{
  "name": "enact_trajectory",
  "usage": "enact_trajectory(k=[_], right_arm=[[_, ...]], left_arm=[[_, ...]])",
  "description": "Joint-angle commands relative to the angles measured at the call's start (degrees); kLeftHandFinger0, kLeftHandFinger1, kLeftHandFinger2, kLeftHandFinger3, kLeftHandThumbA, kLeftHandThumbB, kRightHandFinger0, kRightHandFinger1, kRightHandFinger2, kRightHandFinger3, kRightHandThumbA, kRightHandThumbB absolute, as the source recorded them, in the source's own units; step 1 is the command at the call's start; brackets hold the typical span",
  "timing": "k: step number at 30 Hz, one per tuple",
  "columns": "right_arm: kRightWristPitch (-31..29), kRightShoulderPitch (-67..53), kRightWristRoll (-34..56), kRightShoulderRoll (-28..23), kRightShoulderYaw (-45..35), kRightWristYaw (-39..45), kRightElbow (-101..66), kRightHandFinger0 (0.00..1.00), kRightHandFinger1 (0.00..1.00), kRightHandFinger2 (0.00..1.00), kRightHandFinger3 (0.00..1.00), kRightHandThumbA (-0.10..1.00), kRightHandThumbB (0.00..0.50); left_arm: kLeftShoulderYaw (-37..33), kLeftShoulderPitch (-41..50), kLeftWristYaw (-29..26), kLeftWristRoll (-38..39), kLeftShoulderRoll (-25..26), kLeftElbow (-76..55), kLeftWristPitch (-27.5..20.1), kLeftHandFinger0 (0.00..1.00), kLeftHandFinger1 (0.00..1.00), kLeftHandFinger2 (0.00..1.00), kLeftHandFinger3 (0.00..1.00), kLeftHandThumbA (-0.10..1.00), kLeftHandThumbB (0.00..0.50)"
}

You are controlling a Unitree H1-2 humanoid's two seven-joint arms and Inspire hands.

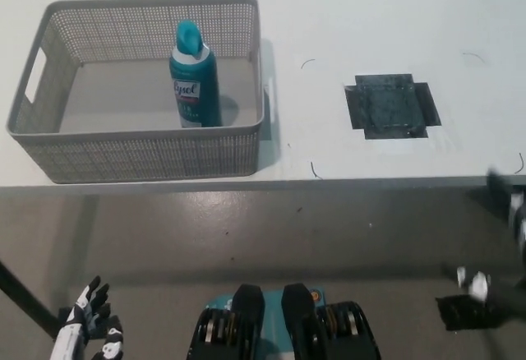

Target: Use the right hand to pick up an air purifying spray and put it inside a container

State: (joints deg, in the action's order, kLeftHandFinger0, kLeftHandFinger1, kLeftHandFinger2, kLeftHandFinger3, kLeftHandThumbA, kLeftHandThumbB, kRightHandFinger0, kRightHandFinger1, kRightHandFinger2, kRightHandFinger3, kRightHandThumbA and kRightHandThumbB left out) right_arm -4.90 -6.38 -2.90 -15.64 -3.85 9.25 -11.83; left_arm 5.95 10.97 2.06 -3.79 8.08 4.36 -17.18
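teal cylindrical spray can [194, 79] upright | grey perforated rectangular basket [148, 156] | white table [345, 23]

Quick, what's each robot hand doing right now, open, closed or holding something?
Left robot hand: open, holding nothing, low at the lower left.
Right robot hand: blurred at the right edge, cannot be told; the spray can stands in the basket.

White table, seen from above

The white table [394, 15] fills the upper half of the frame. A grey mesh basket [140, 154] stands on it at the upper left, and a dark square patch [390, 107] lies flat at the right of centre.
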Motion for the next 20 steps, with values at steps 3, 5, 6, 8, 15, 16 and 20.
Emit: enact_trajectory(k=[3, 5, 6, 8, 15, 16, 20], right_arm=[[-17.3, -8.8, 2.0, -0.9, 0.9, 1.4, 18.3, 1.0, 1.0, 1.0, 1.0, 0.99, 0.452], [-18.1, -5.1, 1.5, -0.2, 2.0, 1.5, 21.8, 1.0, 1.0, 1.0, 1.0, 0.99, 0.449], [-17.7, -4.6, 2.0, 0.0, 1.8, 1.4, 22.2, 1.0, 1.0, 1.0, 1.0, 1.0, 0.455], [-17.7, -2.2, 3.5, 0.5, 1.3, 1.2, 24.5, 1.0, 1.0, 1.0, 1.0, 0.99, 0.434], [-18.8, -0.3, 3.6, 0.3, 1.7, 1.8, 25.4, 1.0, 1.0, 1.0, 1.0, 0.97, 0.473], [-18.6, -0.2, 3.5, 0.2, 1.7, 1.8, 25.2, 1.0, 1.0, 1.0, 1.0, 0.97, 0.468], [-18.9, 0.1, 4.7, -0.2, 1.8, 2.8, 25.4, 1.0, 1.0, 1.0, 1.0, 0.95, 0.455]], left_arm=[[1.8, 1.7, -1.6, 1.0, 0.5, -1.2, -3.9, 0.98, 1.0, 1.0, 1.0, 0.35, 0.493], [3.2, 0.6, -1.8, 1.1, 1.9, -1.4, -3.6, 0.98, 1.0, 1.0, 1.0, 0.37, 0.478], [3.2, 0.7, -2.0, 0.7, 1.9, -1.5, -3.2, 1.0, 1.0, 1.0, 1.0, 0.43, 0.479], [3.4, 0.6, -1.9, 0.7, 1.9, -1.2, -3.7, 1.0, 1.0, 1.0, 1.0, 0.48, 0.454], [5.2, 0.4, -2.6, -0.1, 1.6, -1.1, -4.5, 1.0, 1.0, 1.0, 1.0, 0.61, 0.42], [5.3, 0.3, -2.7, 0.1, 1.4, -1.0, -4.6, 1.0, 1.0, 1.0, 1.0, 0.6, 0.417], [5.3, 0.9, -3.0, 0.2, 0.7, -0.9, -5.6, 0.97, 1.0, 1.0, 1.0, 0.62, 0.424]])
